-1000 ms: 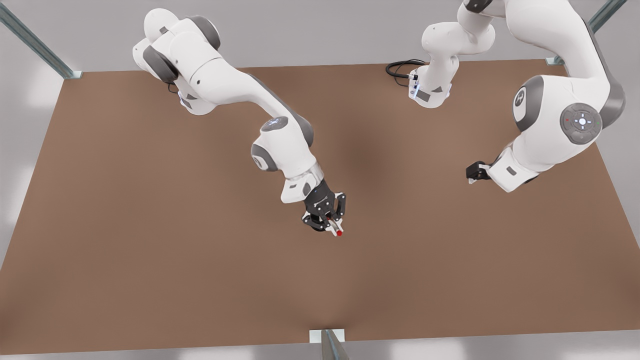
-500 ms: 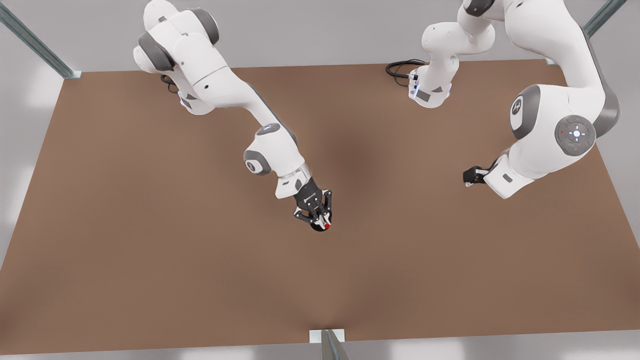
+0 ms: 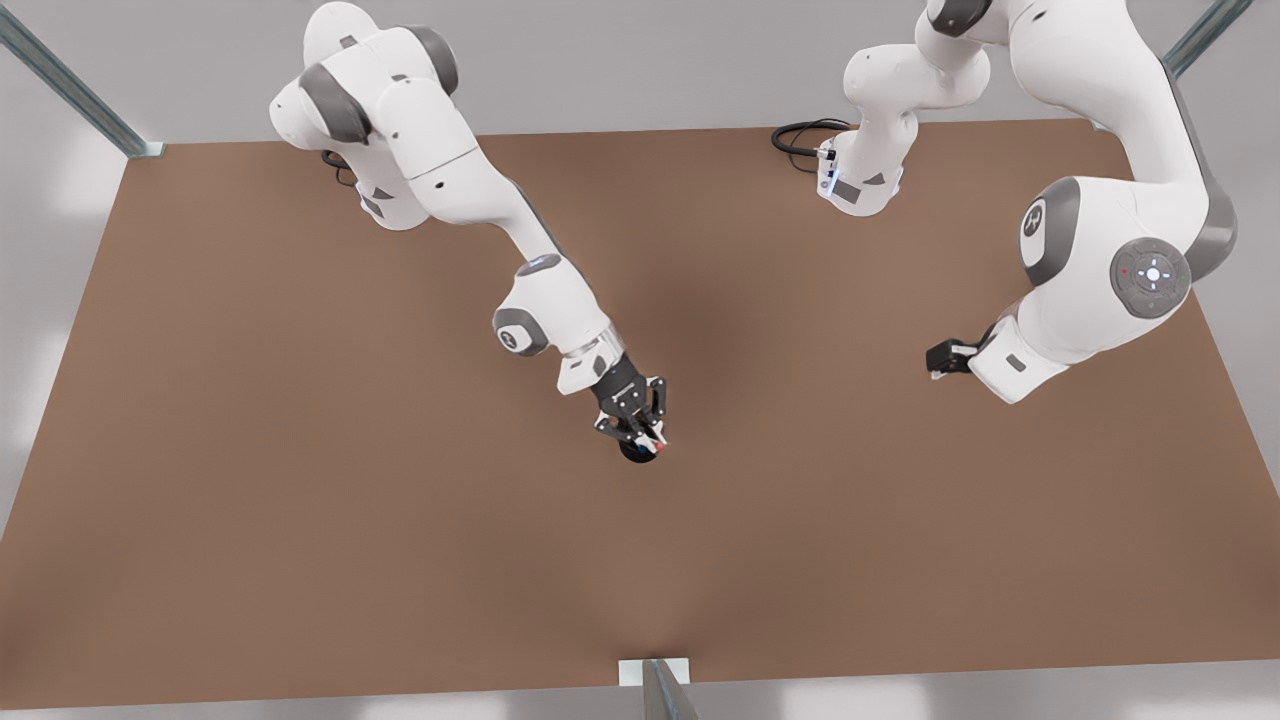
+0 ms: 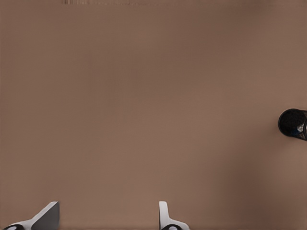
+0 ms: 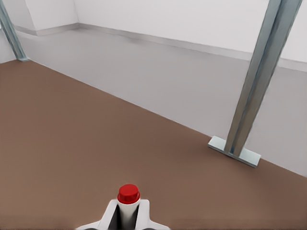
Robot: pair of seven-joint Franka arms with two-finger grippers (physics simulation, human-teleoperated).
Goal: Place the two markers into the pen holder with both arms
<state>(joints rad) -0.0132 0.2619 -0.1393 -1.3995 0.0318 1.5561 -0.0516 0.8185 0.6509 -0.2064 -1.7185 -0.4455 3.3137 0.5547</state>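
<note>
White-barrelled, red-capped marker (image 5: 128,200): one
Black round mesh pen holder (image 4: 293,124): one
White jointed robot arms: two

Simulated robot test cell, lab-like. Bare brown tabletop (image 3: 300,480), plain grey floor and white walls around it. Metal frame posts (image 5: 256,81) on flat foot plates at table edges, one beyond red-capped marker (image 5: 128,196) clamped in right gripper (image 5: 127,216) jaws. Two white arms bolted to table; black cable (image 3: 800,135) coiled at one base.
</note>
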